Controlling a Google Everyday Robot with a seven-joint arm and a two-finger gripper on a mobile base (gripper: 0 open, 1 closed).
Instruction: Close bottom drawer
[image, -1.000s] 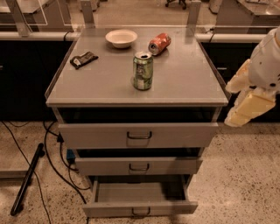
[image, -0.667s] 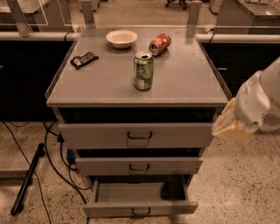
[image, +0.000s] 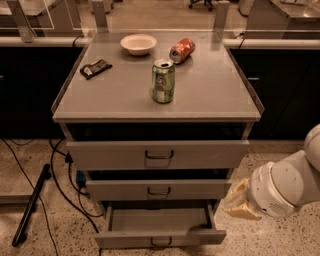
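Grey bottom drawer (image: 131, 239) pulled out, gripper (image: 239, 203) just right of it, its state impossible to tell.

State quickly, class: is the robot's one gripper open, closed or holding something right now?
Gripper: open or closed cannot be told; it sits low, right of the cabinet, just above the right front corner of the pulled-out bottom drawer.
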